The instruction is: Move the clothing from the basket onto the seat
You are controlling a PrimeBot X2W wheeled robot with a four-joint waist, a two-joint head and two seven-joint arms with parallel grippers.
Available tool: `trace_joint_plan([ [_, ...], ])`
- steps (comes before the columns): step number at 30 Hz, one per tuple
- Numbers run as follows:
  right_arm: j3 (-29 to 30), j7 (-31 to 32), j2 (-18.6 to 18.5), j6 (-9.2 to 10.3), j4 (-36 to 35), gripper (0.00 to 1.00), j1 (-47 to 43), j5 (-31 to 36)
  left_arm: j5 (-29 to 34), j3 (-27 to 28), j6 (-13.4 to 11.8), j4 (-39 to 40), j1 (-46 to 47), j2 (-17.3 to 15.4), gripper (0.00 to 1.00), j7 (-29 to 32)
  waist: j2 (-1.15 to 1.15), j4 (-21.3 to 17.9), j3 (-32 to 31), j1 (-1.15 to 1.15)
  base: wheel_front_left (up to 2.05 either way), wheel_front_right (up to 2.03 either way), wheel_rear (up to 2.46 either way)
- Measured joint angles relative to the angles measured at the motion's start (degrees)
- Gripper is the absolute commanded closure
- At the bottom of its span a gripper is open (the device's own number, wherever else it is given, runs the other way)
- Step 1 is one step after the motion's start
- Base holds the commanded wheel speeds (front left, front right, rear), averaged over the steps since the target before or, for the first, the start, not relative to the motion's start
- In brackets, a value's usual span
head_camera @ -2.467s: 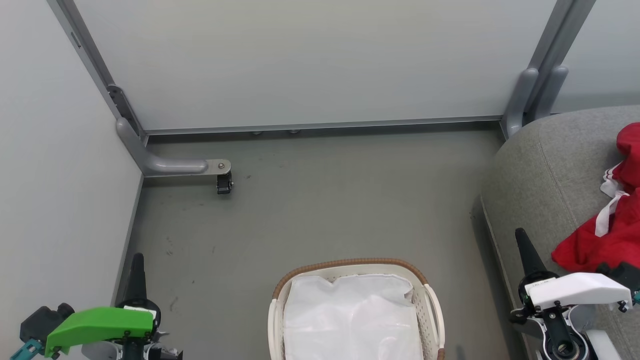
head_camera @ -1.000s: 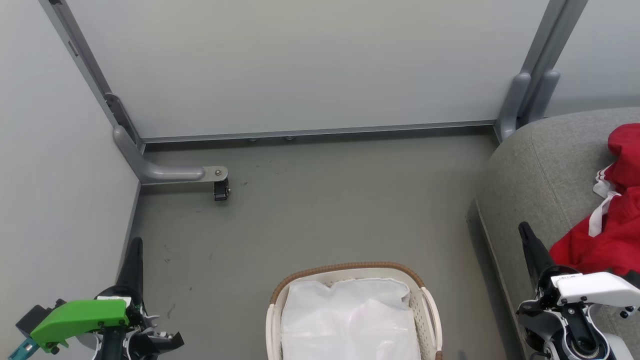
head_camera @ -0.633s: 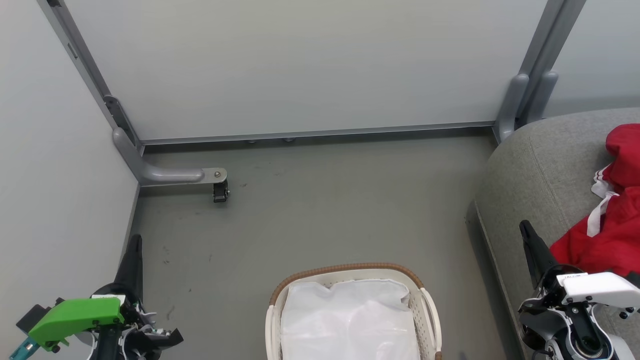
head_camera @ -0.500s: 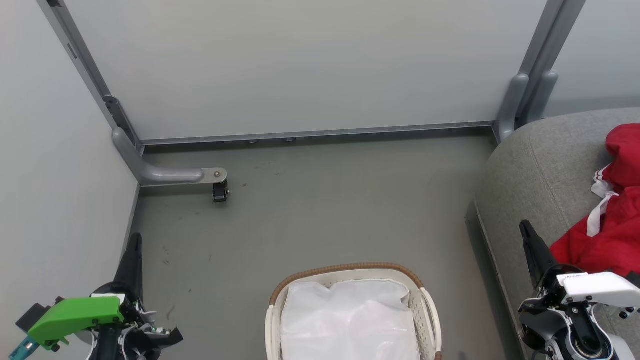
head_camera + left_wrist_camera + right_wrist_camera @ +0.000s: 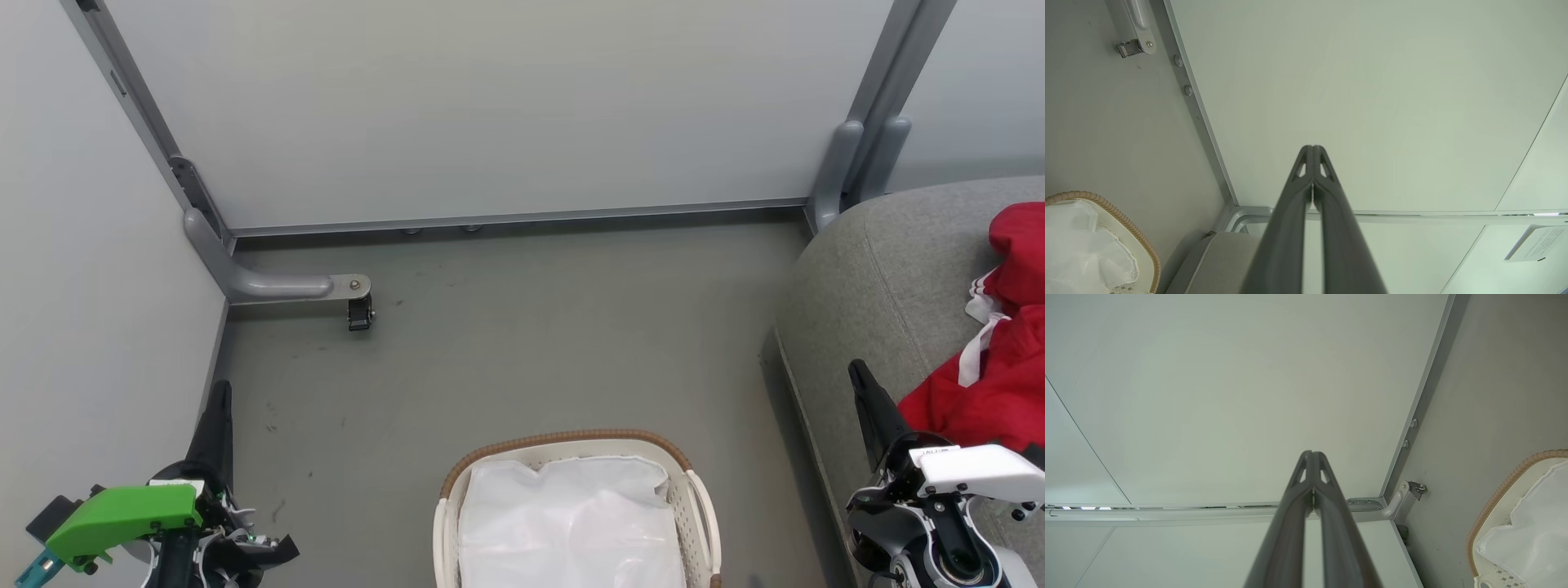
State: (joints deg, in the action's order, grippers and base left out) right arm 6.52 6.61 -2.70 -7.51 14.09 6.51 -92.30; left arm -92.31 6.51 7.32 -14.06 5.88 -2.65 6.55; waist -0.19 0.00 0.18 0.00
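Red clothing (image 5: 992,384) with white trim lies on the grey seat (image 5: 882,278) at the right edge of the head view. The cream basket (image 5: 571,445) with its brown woven rim stands on the floor at bottom centre, holding just its white liner (image 5: 571,523). My left gripper (image 5: 219,392) is at the lower left, shut and holding nothing, its fingertips (image 5: 1312,149) pressed together. My right gripper (image 5: 857,371) stands shut and empty beside the seat's front edge, just left of the clothing; its fingertips (image 5: 1312,454) meet. The basket rim (image 5: 1106,206) and another stretch of the rim (image 5: 1498,494) appear in the wrist views.
Pale partition walls (image 5: 490,106) close off the back and left. A grey metal foot with a caster (image 5: 359,310) sticks out over the floor at the left, and a grey post (image 5: 857,155) stands at the seat's back corner. Grey floor (image 5: 522,343) lies between the basket and the wall.
Since 2.5 s ago the camera tilted slightly, shifting the whole scene. Both grippers have risen a little higher in the head view. Over the last second nothing has visibly moved.
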Motion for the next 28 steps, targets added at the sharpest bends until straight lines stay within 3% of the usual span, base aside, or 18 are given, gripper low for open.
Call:
trace_joint_plan([
  [28,0.0,0.0,0.0,0.0,0.0,1.0,0.0,0.0,0.0,0.0,0.0,0.0,0.0,0.0,1.0,0.0,0.0,0.0,0.0,0.0,0.0,0.0,0.0],
])
